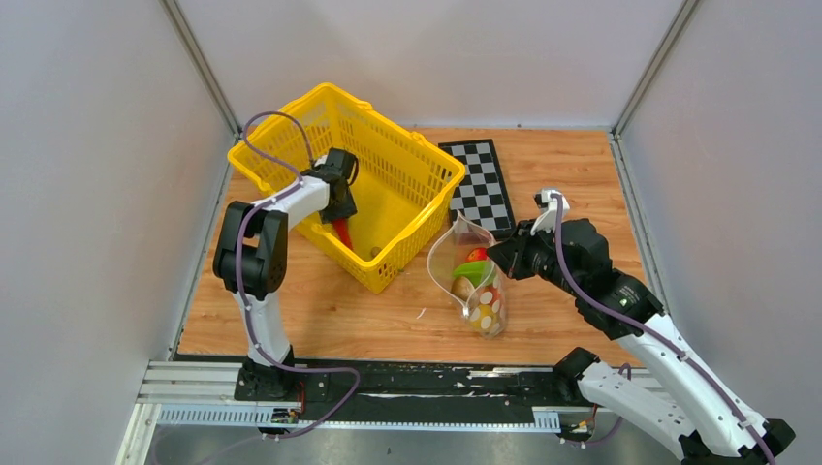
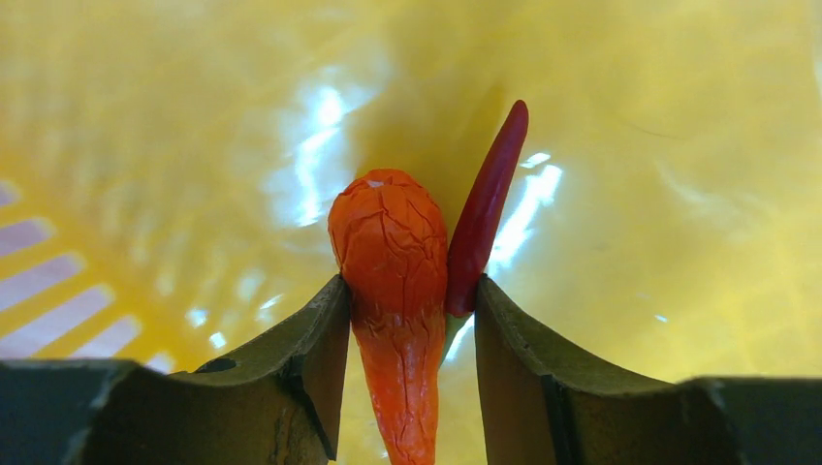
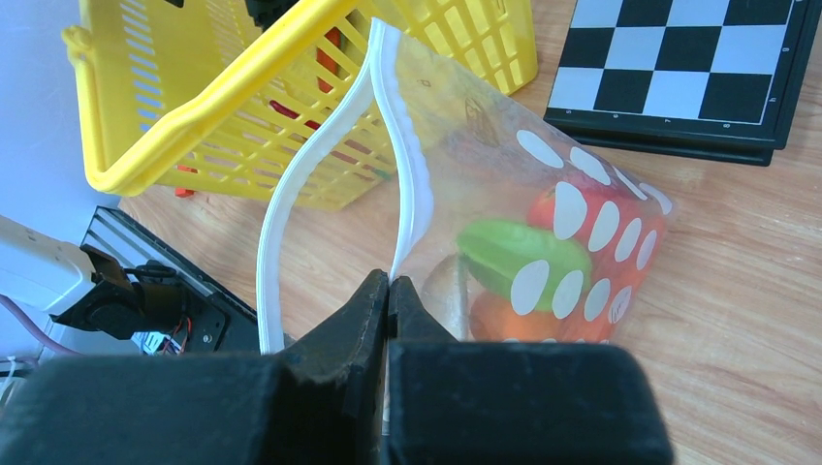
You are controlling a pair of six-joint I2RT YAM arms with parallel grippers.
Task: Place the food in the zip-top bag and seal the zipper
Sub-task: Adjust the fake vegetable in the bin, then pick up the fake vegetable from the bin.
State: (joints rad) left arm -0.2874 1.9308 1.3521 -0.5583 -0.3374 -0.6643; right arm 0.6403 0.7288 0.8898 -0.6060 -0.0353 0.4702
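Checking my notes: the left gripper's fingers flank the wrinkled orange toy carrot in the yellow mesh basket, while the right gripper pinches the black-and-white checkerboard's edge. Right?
Not quite. The right wrist view shows the right gripper pinching the white zipper strip of the clear polka-dot plastic bag, not the checkerboard. The left gripper does flank the carrot.

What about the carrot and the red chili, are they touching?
Touching. In the left wrist view the chili leans against the carrot with no gap low down, both inside the left claw.
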